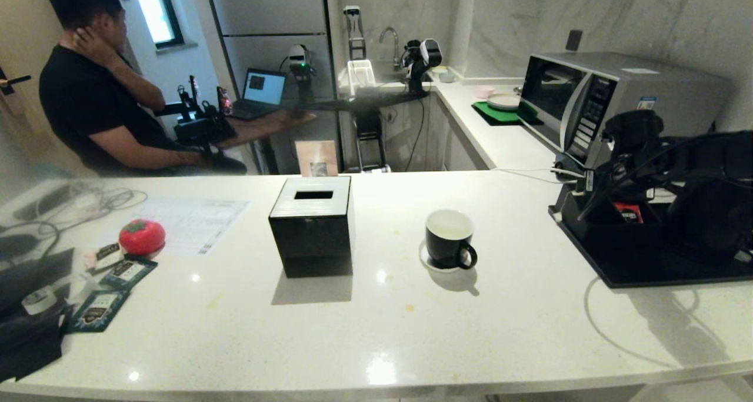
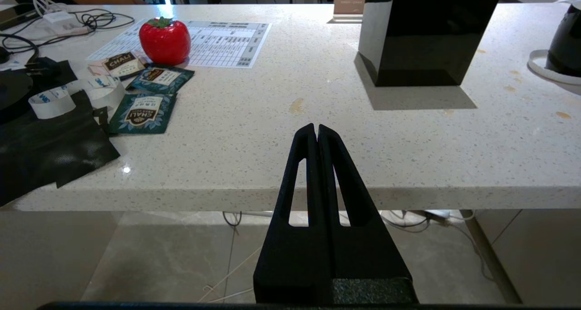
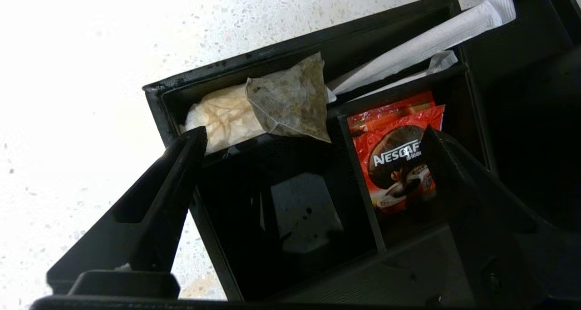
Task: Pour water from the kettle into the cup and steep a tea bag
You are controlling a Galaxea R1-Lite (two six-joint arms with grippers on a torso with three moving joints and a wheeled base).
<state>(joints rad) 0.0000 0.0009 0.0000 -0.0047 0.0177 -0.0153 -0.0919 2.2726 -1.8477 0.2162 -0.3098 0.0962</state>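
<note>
The cup (image 1: 450, 239) stands bagless on the counter (image 1: 376, 325); the right gripper (image 3: 313, 140) hovers wide open over the tea bag (image 3: 290, 102) in its organizer (image 3: 218, 76), nothing grasped; the left gripper (image 2: 316, 130) waits pinched shut and empty; steeping remains.

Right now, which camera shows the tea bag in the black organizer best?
The right wrist view: the tea bag lies in plain sight in an organizer compartment, ahead of the open right claw. In the head view the arm hides it; the left wrist view misses it.

Kitchen setting: marble-veined wall (image 1: 617, 13) behind the white speckled counter (image 1: 376, 331), bright window (image 1: 156, 10) far beyond it.
</note>
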